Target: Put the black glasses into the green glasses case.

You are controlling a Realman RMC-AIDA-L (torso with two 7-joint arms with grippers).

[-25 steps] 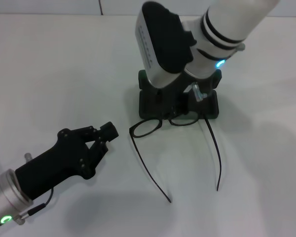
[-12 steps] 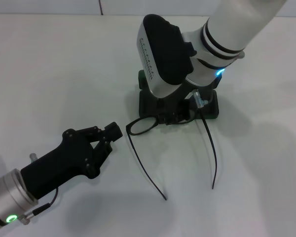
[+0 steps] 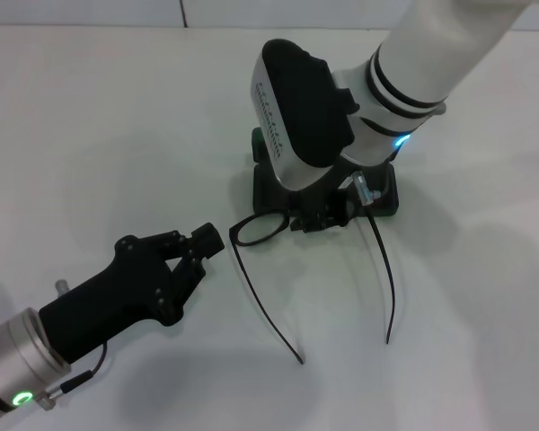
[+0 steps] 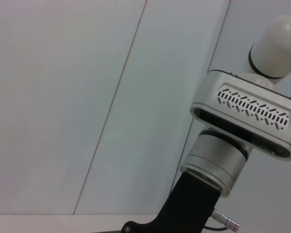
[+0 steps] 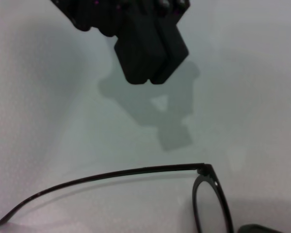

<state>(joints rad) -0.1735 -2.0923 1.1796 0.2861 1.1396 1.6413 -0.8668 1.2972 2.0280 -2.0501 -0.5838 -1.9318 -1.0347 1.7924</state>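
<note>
The black glasses (image 3: pixel 278 235) are thin-framed, with rounded clear lenses and long slim temple arms spread open — both arms run toward the robot, their tips resting on the white table. Only the robot's-left lens shows clearly; the other side of the front is hidden under the arm above it. The front sits right at the near edge of the green glasses case (image 3: pixel 388 199), a dark green hard case — mostly covered, only its corners and near edge show, so open or closed cannot be told
</note>
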